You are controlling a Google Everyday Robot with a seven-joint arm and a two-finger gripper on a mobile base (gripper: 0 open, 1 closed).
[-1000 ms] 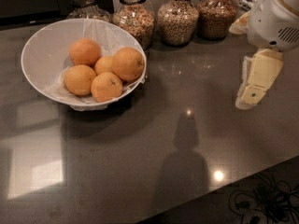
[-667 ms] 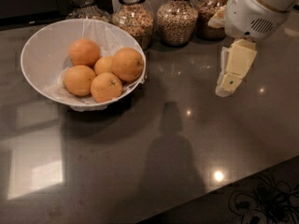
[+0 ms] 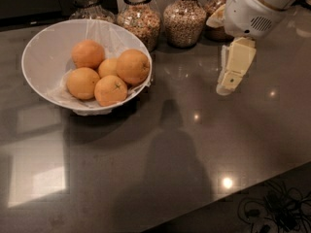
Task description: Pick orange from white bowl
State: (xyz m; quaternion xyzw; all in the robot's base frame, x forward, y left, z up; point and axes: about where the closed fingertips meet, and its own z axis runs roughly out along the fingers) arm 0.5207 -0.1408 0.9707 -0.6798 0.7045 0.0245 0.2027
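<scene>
Oranges, five in all, lay heaped in the white bowl at the worktop's ten o'clock. The orange, largest of the pile, sat at the bowl's three o'clock side against the rim, touching a smaller, paler fruit. The robot's hand hung above the bare worktop at two o'clock, well apart from the bowl, holding nothing; it was parted wide. Glass jars lined the back edge at twelve o'clock.
</scene>
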